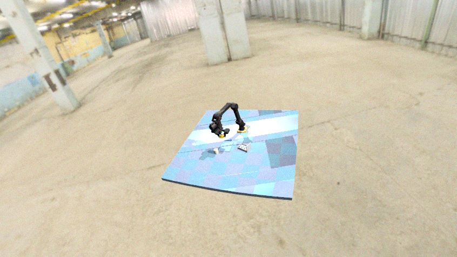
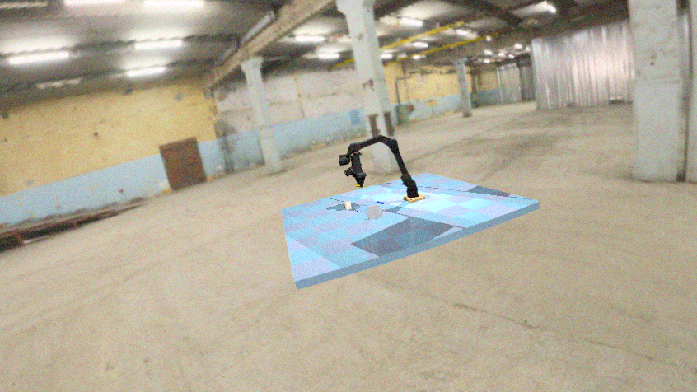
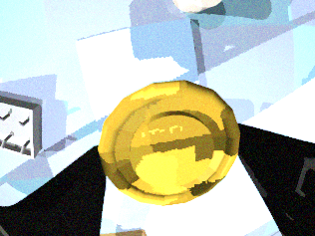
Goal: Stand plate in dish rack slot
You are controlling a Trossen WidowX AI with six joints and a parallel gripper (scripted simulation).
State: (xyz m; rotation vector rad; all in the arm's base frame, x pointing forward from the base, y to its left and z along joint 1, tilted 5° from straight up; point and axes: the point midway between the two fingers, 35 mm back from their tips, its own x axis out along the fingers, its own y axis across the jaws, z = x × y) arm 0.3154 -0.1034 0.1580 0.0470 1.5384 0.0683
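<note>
The yellow plate (image 1: 221, 136) (image 2: 359, 184) (image 3: 171, 143) is held in the air above the table, its face toward the wrist camera. My gripper (image 3: 169, 142) is shut on the plate, with one black finger at each side of its rim. The white and grey dish rack (image 1: 244, 147) (image 2: 374, 212) stands on the table, to the right of the held plate in the top view. In the wrist view part of the rack (image 3: 20, 125) shows at the left edge, with small pegs or rails on it. Its slots are too small to tell apart.
A whitish cup-like object (image 1: 216, 151) (image 2: 347, 205) (image 3: 198, 3) stands on the table left of the rack. A small blue object (image 1: 228, 140) (image 2: 380, 202) lies between the rack and the arm's base. The checkered table (image 1: 207, 178) (image 2: 331, 244) ends in a raised front edge.
</note>
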